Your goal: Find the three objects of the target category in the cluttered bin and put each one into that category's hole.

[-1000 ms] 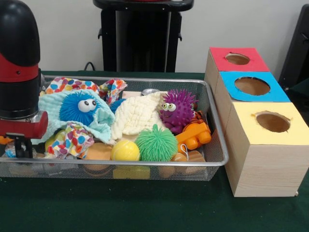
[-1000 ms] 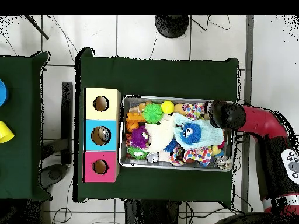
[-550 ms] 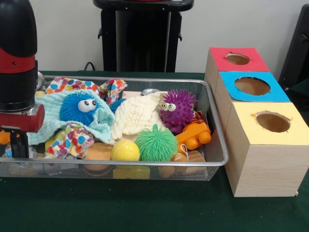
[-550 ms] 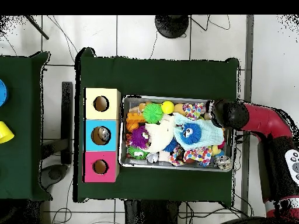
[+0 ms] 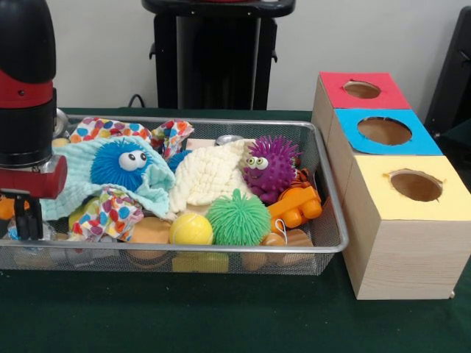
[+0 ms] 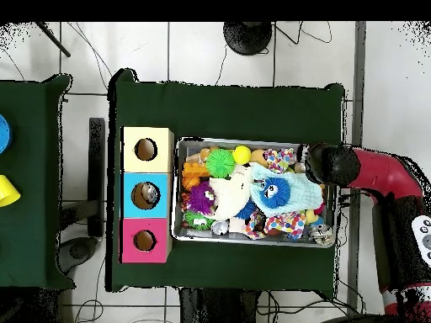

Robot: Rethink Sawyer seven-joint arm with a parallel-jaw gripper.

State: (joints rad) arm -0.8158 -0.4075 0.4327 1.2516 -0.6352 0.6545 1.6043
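A wire mesh bin (image 5: 333, 193) (image 6: 178, 192) holds a heap of toys and cloths. Among them are a blue fuzzy ball with eyes (image 5: 118, 165) (image 6: 271, 191) on a mint cloth, a purple spiky creature (image 5: 269, 165) (image 6: 200, 198), a green spiky ball (image 5: 238, 217) (image 6: 220, 161), a yellow ball (image 5: 190, 229) (image 6: 242, 154) and an orange toy (image 5: 296, 207). Beside the bin stand a red (image 5: 362, 90), a blue (image 5: 384, 131) and a yellow (image 5: 416, 185) box, each with a round hole. My gripper (image 5: 26, 220) (image 6: 327, 164) hangs low over the bin's end farthest from the boxes; it is closed.
A cream waffle cloth (image 5: 206, 175) and dotted cloths (image 5: 103, 210) cover other items in the bin. Green cloth covers the table (image 5: 221, 316). In the overhead view something grey lies inside the blue box's hole (image 6: 146, 195). A second green table (image 6: 34, 193) stands to the left.
The arm has shifted slightly sideways along the bin's end, toward the left edge in the front view. The toys and cloths lie as before.
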